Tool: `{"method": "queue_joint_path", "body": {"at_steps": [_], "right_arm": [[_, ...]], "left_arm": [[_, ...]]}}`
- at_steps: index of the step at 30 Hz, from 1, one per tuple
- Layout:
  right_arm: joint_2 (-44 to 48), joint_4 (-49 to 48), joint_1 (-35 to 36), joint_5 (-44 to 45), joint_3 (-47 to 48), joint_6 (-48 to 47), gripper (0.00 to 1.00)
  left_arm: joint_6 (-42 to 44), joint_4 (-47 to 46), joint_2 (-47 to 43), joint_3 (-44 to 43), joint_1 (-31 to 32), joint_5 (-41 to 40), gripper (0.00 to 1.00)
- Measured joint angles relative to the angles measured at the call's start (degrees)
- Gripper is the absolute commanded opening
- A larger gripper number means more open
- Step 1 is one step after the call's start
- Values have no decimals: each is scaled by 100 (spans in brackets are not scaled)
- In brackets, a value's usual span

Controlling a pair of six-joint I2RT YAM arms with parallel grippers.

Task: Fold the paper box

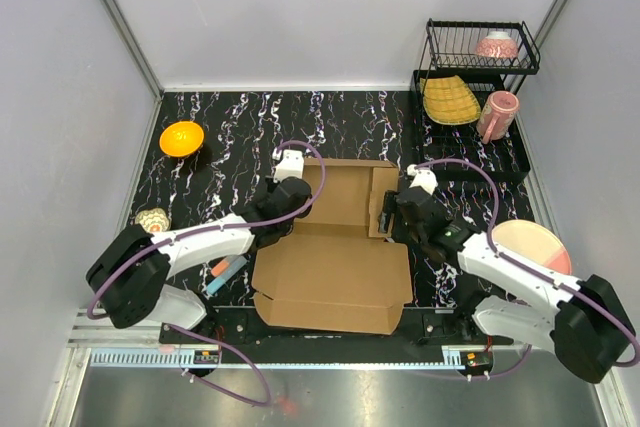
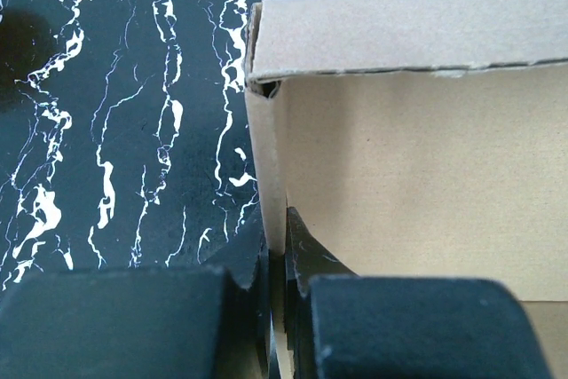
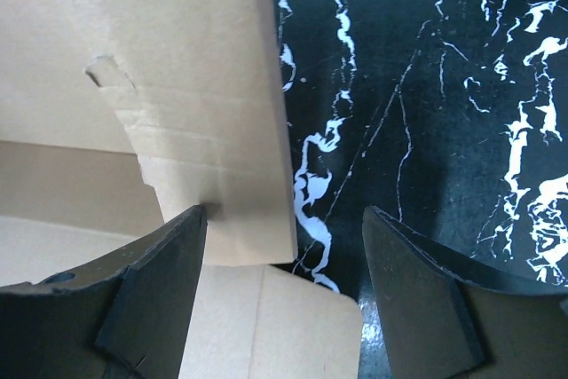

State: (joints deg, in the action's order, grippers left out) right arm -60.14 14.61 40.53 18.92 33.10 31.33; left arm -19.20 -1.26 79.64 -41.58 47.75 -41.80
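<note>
On the left, the left gripper has its two fingers drawn together on the left side wall of the paper box, with only the thickness of the cardboard between the pads; that wall stands upright and runs away from the claw to meet the raised far wall at the corner. The box itself sits in the middle of the marbled table, between the two arms, its far half walled up and its near panel lying flat toward the bases. On the right, the right gripper is spread wide and grips nothing: the right side flap stands up inside the gap, close against the inner finger, while the outer finger hangs over bare table, well off the cardboard. So the flap lies toward the box side of this claw, its long edge running near to far, and the right arm is plainly the nearer one to it; closing or pushing inward looks like the move this calls for
</note>
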Motion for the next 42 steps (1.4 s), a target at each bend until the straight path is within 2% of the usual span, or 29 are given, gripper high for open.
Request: {"method": "queue_joint_path", "body": {"at_steps": [11, 14, 15, 16, 21, 24, 25, 26, 27, 28, 32, 34, 36, 39, 42], "right_arm": [[-999, -662, -214, -260, 155, -79, 76], [-1228, -782, -232, -380, 203, -114, 65], [-1248, -800, -238, -400, 203, -118, 54], [-1272, -831, -243, -439, 203, -127, 50], [-1357, -837, -273, -485, 236, -219, 36], [-1528, -645, -284, -483, 310, -264, 24], [-1578, -581, -284, -481, 345, -269, 19], [-1635, -507, -284, -457, 398, -280, 7], [-1687, -431, -289, -431, 461, -295, 1], [-1735, -343, -293, -385, 522, -295, 0], [-1847, -133, -306, -275, 682, -210, 1], [-1869, -74, -306, -236, 719, -186, 17], [-1867, -17, -306, -203, 737, -149, 40], [-1864, 94, -306, -164, 774, -127, 52], [-1864, 212, -306, -90, 846, -149, 54]], "left_arm": [[81, -15, 74, -46, -2, 55, 0], [103, -15, 74, -57, -2, 61, 0], [105, -15, 74, -59, -2, 61, 0], [116, -20, 74, -61, -2, 63, 0], [131, -42, 74, -61, -2, 98, 0], [142, -68, 74, -72, 0, 103, 0], [144, -70, 72, -72, -2, 105, 0], [144, -74, 72, -72, -2, 103, 0], [149, -74, 72, -72, -2, 101, 0], [160, -74, 70, -72, -2, 98, 0], [166, -59, 33, -72, 0, 111, 0], [166, -55, 13, -72, 0, 122, 0], [166, -50, -2, -72, 0, 146, 0], [173, -50, -15, -72, 24, 153, 0], [195, -48, -28, -72, 26, 146, 0]]}}
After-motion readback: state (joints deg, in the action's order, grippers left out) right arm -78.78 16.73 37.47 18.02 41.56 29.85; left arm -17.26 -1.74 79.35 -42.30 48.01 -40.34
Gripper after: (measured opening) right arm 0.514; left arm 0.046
